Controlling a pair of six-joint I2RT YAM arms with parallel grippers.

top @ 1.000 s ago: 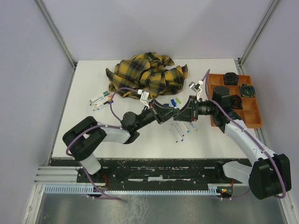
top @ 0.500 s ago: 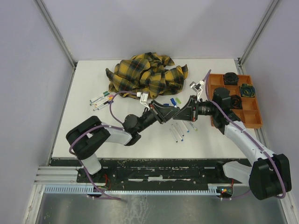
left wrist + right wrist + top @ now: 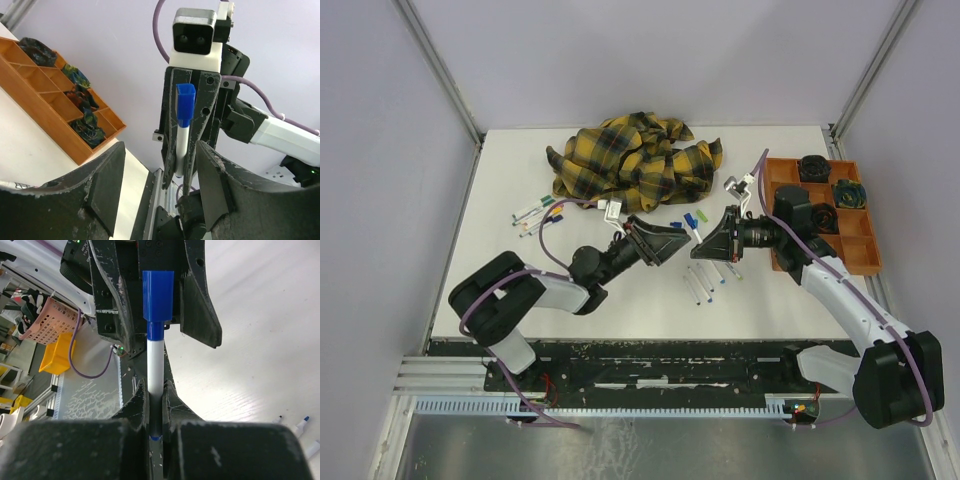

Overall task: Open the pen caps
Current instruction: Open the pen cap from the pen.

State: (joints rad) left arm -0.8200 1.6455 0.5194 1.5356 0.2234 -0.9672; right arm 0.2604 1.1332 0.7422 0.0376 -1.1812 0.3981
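While the right gripper clamps the white pen near the centre of the overhead frame, the pen's long axis points mostly to the back, past the left gripper, whose jaws stand wide apart in line with the blue cap, holding nothing.

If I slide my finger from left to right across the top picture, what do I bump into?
Pens, left claw, right claw gripping a pen, tray.

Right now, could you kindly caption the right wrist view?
Right gripper holds a blue-capped pen in front of the open left gripper.
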